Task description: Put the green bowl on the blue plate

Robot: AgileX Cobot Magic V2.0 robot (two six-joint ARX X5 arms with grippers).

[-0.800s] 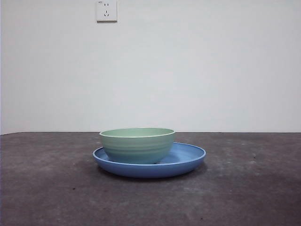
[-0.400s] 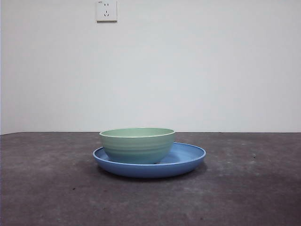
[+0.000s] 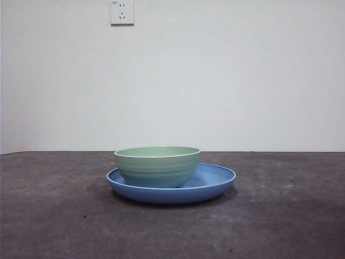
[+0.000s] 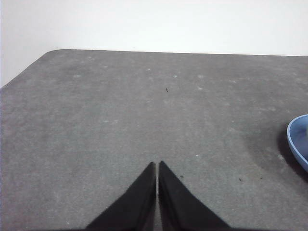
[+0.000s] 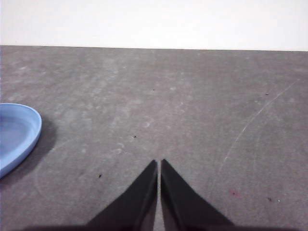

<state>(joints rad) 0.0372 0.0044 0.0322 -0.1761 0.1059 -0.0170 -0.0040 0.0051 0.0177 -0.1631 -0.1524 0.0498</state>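
Observation:
The pale green bowl [image 3: 157, 165] stands upright inside the wide blue plate [image 3: 215, 181] at the middle of the table, set toward the plate's left side in the front view. No arm shows in that view. My left gripper [image 4: 157, 166] is shut over bare tabletop, with only a sliver of the blue plate [image 4: 299, 142] at the edge of its picture. My right gripper [image 5: 159, 164] is shut too, well away from the blue plate [image 5: 17, 132] that shows at the side of its view. The bowl is out of both wrist views.
The dark grey table [image 3: 54, 216] runs back to a white wall with a socket [image 3: 122, 12] high up. A rounded table corner [image 4: 53, 53] shows in the left wrist view.

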